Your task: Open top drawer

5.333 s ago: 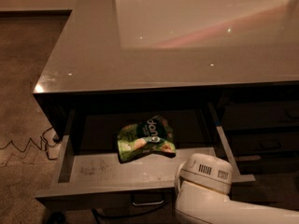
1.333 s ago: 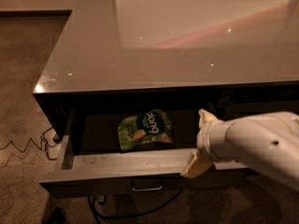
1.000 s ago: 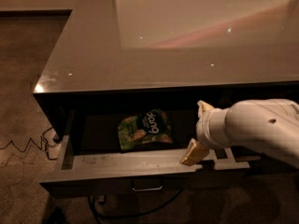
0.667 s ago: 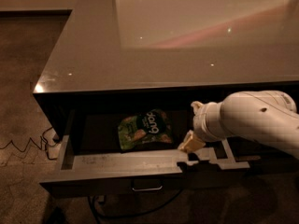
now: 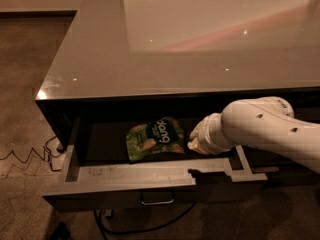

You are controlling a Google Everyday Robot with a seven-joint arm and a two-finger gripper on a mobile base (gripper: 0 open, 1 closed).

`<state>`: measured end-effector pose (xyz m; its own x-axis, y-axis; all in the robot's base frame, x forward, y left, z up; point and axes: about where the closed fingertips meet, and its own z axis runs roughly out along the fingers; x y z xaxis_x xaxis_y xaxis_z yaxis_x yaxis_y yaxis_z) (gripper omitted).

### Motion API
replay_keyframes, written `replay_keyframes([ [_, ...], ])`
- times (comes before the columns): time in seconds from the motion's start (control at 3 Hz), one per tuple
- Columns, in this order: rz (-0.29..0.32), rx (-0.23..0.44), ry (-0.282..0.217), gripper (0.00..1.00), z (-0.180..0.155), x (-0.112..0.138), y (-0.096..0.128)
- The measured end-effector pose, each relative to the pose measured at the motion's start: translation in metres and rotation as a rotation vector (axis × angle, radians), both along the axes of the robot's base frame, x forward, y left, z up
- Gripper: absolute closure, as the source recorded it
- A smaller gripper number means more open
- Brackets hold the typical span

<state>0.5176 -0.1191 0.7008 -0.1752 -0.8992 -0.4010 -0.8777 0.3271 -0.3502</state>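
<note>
Currently the top drawer (image 5: 135, 175) stands pulled well out from under the counter (image 5: 175, 49); its light grey inner walls and floor are exposed; its dark front faces the camera, with 1 small metal handle (image 5: 157, 201) at centre.

Contents: 1 green snack bag (image 5: 155, 138) lying flat on the drawer floor, toward the back, roughly mid-width.

Judgement: task looks nearly or fully done; the step in hand is either a last bit of travel or getting clear.

Doing it well: any further pull should run straight along the rails, toward the camera, with no sideways load, so the drawer does not rack; on exit, rise first over the front wall, then back away; keep off the bag so it is not dragged.

Gripper (image 5: 196, 140): at the end of the white arm (image 5: 265, 129), which enters from the right; its opening cannot be told from this view, and it holds nothing that I can see.

Relation: gripper sits inside the drawer cavity, behind the front wall, right of centre, just beside the bag's right edge; contact with the bag cannot be told; handle lies below and left of it, on the far side of the front wall, apart.

Outward: 1 cable (image 5: 30, 156) on the floor at left.
</note>
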Motion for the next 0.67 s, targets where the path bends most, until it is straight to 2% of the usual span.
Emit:
replay_keyframes([
  [0.33,0.031,-0.019,0.048,0.88,-0.025,-0.005,0.013],
  [0.67,0.055,-0.063,0.109,1.00,-0.055,-0.020,0.017],
])
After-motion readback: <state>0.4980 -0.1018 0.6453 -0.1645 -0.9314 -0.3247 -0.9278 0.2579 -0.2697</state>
